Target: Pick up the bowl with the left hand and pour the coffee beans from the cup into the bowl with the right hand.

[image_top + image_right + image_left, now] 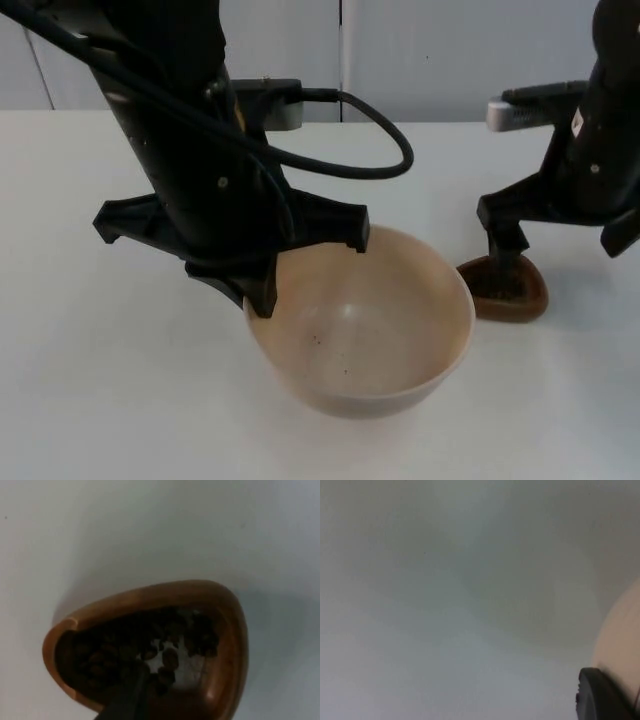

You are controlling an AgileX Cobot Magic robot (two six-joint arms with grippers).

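A large cream bowl (390, 340) with a few dark specks inside sits at the table's middle. My left gripper (262, 296) is shut on its left rim, and the bowl's outer wall (622, 640) appears beside one black fingertip (600, 695). A small brown wooden cup (505, 290) stands on the table just right of the bowl and holds coffee beans (150, 645). My right gripper (506, 268) reaches down onto the cup's rim, shut on its wall. One of its fingers (127, 695) lies inside the cup over the beans.
The white table top (110, 400) spreads left of and in front of the bowl. The grey partition wall (430, 60) closes off the back. Bowl and cup stand only a small gap apart.
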